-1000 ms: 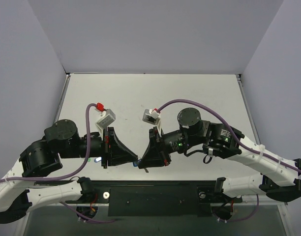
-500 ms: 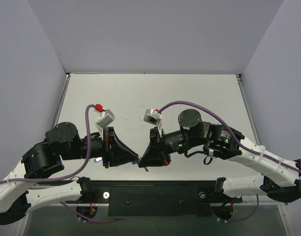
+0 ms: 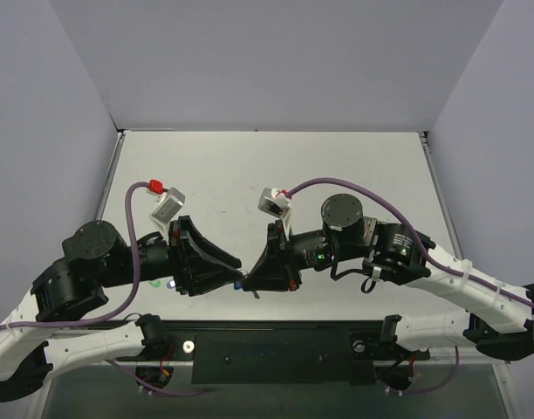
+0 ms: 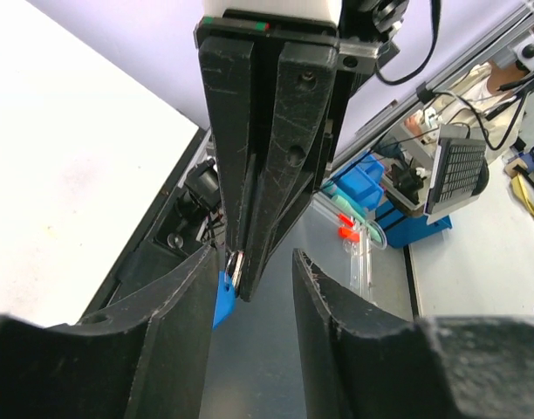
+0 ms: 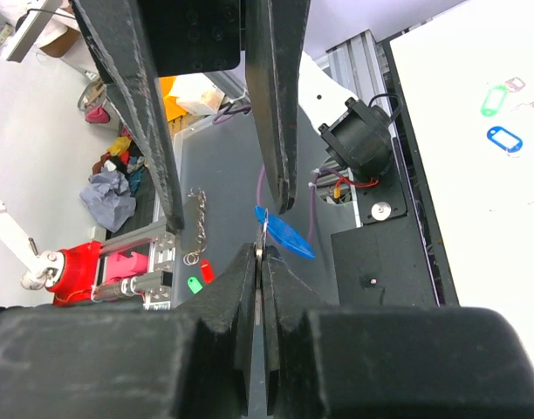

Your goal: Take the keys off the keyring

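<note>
1. The right gripper (image 5: 256, 255) is clenched on the keyring (image 5: 263, 234), holding it above the near edge of the counter (image 3: 337, 166).
2. The blue key (image 5: 286, 236) sits against the keyring, just beside the pinch.
3. The left gripper (image 4: 249, 257) is released, its fingers spread either side of the right gripper's tip.
</note>
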`<act>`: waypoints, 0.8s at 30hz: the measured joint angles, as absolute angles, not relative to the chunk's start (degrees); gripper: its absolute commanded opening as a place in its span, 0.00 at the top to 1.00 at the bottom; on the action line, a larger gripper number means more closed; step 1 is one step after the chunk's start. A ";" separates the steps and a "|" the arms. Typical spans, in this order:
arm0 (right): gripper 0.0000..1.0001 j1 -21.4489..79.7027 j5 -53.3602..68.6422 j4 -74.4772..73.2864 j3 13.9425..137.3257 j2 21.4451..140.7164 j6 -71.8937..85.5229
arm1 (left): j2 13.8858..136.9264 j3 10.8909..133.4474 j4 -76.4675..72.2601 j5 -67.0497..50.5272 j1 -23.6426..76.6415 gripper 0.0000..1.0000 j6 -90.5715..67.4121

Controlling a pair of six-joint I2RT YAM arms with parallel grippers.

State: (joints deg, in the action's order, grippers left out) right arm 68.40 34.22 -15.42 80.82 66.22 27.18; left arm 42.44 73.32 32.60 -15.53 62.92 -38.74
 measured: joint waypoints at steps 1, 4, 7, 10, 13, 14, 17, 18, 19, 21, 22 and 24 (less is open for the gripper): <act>1.00 68.40 34.06 -15.22 80.58 66.08 27.18 | 42.19 73.10 32.10 -15.33 62.92 0.50 -38.87; 1.00 68.40 33.63 -14.39 79.72 65.58 27.24 | 40.36 70.76 29.08 -14.41 62.92 0.50 -40.03; 1.00 68.40 33.17 -13.23 78.67 64.88 27.64 | 37.89 67.31 26.13 -13.50 62.92 0.52 -41.39; 1.00 68.40 32.86 -12.49 78.15 64.25 28.16 | 36.40 64.99 24.25 -12.99 62.92 0.53 -42.44; 1.00 68.40 32.67 -11.75 78.08 63.81 28.49 | 35.94 63.68 22.63 -12.67 62.92 0.54 -43.20; 1.00 68.40 32.56 -11.49 78.08 63.66 28.51 | 35.94 63.42 22.31 -12.62 62.92 0.54 -43.38; 1.00 68.40 32.36 -11.03 78.08 63.57 28.53 | 35.94 62.76 21.41 -12.62 62.92 0.56 -43.90; 1.00 68.40 32.34 -10.94 78.08 63.57 28.53 | 35.94 62.54 21.12 -12.62 62.92 0.57 -44.07; 1.00 68.40 32.32 -10.90 78.08 63.57 28.53 | 35.94 62.28 20.75 -12.62 62.92 0.58 -44.27; 1.00 68.40 32.34 -10.87 78.08 63.57 28.53 | 35.94 61.89 20.08 -12.62 62.92 0.62 -44.49; 1.00 68.40 32.34 -10.90 78.08 63.57 28.53 | 35.94 61.76 19.86 -12.62 62.92 0.65 -44.58; 1.00 68.40 32.34 -10.90 78.08 63.57 28.53 | 35.99 61.69 19.49 -12.62 62.92 0.69 -44.80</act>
